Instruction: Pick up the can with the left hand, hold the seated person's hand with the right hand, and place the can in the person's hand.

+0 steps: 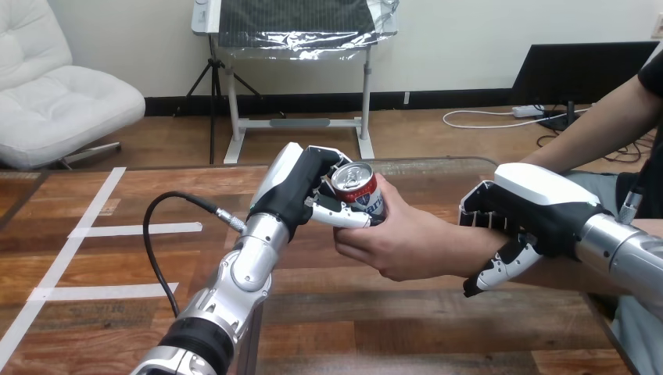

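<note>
A red, white and blue can [361,193] with a silver top stands upright above the middle of the table. My left hand [306,191] is curled round it from the left, thumb across its front. The person's hand [406,238] comes in from the right and cups the can from below and the right side, so both hands are on it. My right hand [522,219] sits over the person's wrist [469,254], fingers curled down behind it and thumb under it, gripping it.
The wooden table [352,328] carries white tape lines [70,234] at its left. A black cable [156,234] loops beside my left forearm. The person's forearm runs off to the right edge.
</note>
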Controlling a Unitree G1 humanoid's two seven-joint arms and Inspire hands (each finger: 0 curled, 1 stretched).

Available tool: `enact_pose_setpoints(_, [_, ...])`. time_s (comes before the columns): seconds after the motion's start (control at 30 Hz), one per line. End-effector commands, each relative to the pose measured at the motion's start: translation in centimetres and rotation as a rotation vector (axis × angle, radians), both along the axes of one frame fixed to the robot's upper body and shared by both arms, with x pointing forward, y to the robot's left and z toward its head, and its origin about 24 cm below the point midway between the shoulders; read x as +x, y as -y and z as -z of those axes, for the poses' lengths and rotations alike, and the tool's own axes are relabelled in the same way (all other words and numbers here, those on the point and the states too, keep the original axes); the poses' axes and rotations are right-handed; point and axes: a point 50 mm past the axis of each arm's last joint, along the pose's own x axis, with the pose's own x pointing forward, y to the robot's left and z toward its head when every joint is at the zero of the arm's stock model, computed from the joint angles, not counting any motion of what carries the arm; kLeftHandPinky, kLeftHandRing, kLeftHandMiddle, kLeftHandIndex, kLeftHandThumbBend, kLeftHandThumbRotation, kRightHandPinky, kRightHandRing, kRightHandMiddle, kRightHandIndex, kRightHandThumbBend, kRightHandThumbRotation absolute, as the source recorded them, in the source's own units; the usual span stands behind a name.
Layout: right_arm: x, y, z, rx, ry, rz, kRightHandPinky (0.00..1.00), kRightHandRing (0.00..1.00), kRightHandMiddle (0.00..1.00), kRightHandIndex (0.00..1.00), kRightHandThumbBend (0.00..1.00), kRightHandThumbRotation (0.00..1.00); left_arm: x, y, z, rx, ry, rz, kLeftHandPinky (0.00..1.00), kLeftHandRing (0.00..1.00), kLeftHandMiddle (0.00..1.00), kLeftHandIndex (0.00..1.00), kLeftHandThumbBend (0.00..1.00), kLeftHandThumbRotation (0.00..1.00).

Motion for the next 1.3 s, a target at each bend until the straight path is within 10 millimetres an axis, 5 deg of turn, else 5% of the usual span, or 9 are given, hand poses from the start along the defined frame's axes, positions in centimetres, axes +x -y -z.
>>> enact_pose_setpoints(0.0, [0.3, -2.5, -1.2, 0.124, 0.063, -0.072, 0.33, 0.36, 0.41, 0.42, 0.74, 0.11, 0.6, 3.8, -2.7, -0.030, 0.084, 0.120, 0.25, 0.31, 0.37, 0.41, 0.75, 0.00])
enact_pose_setpoints(0.73, [0.2, -2.2, -1.1, 0.124, 0.058, -0.068, 0.33, 0.37, 0.41, 0.43, 0.74, 0.11, 0.4, 3.8, -2.1, -0.076, -0.028, 0.192, 0.30, 0.37, 0.42, 0.45, 0.72, 0.03])
enact_pose_setpoints(0.93, [0.2, -2.0, -0.9, 0.131, 0.053, -0.066, 0.33, 0.37, 0.41, 0.43, 0.74, 0.10, 0.4, 3.6, -1.9, -0.070, -0.073, 0.216, 0.47, 0.55, 0.58, 0.59, 0.82, 0.40])
enact_pose_setpoints(1.27, [0.2, -1.9, -0.9, 0.125, 0.045, -0.069, 0.33, 0.37, 0.41, 0.43, 0.73, 0.10, 0.3, 3.0, -1.7, -0.089, -0.096, 0.213, 0.64, 0.72, 0.74, 0.75, 0.87, 0.70])
